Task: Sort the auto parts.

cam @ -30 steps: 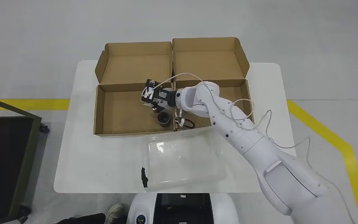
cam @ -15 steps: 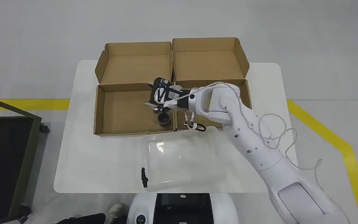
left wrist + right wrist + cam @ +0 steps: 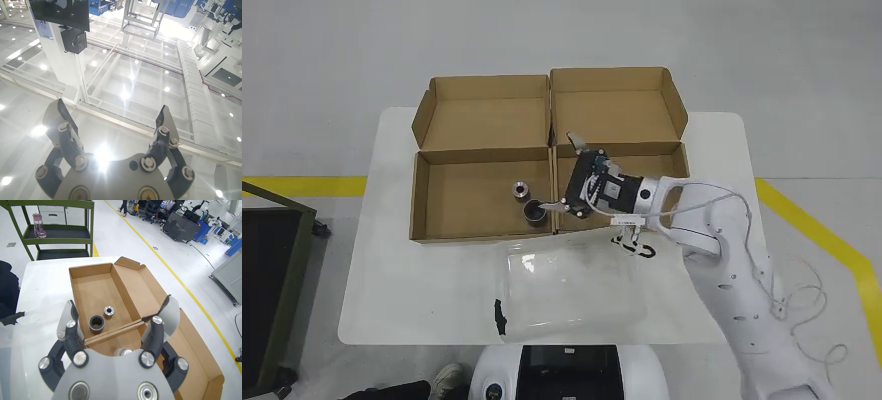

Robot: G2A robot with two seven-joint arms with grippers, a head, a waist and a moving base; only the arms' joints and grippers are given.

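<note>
From the top view, your right gripper [image 3: 562,172] hangs over the wall between the two boxes, jaws spread, holding nothing. The silver bushing [image 3: 519,187] and dark ring [image 3: 535,212] stand by the left box's [image 3: 452,205] right wall. In the left wrist view, your left gripper [image 3: 112,109] is spread wide and holds nothing. In the right wrist view, bushing and ring stand just apart.

The right arm [image 3: 742,310] is glossy white, chunky rounded segments, with a thin pale cable [image 3: 750,225] looping loose alongside. The left gripper [image 3: 112,106] and right gripper [image 3: 120,303] look alike: grey metal plate, black links, round silver screws, 2 jaws with toothed black pads [image 3: 65,115].
</note>
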